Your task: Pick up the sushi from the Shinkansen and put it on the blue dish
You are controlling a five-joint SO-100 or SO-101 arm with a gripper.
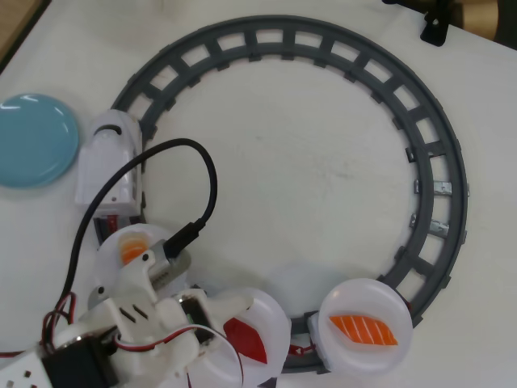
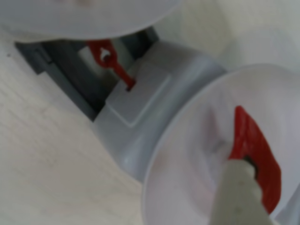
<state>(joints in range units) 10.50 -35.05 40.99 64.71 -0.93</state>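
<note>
The white Shinkansen (image 1: 111, 162) stands on the grey ring track (image 1: 440, 186) at the left in the overhead view, pulling three cars with round white plates. The dark red sushi (image 1: 245, 339) lies on the middle plate (image 1: 271, 319). My gripper (image 1: 234, 327) hangs over that plate, jaws apart. In the wrist view one white finger (image 2: 239, 192) touches the left edge of the sushi (image 2: 258, 154); the other finger is out of view. The blue dish (image 1: 32, 139) sits off the track at the far left, empty.
An orange shrimp piece (image 1: 133, 249) lies on the first plate, partly under my arm. A striped salmon piece (image 1: 365, 330) lies on the last plate (image 1: 367, 356). A black cable (image 1: 206, 174) loops from my arm over the train. A black clamp (image 1: 436, 28) sits at the top right.
</note>
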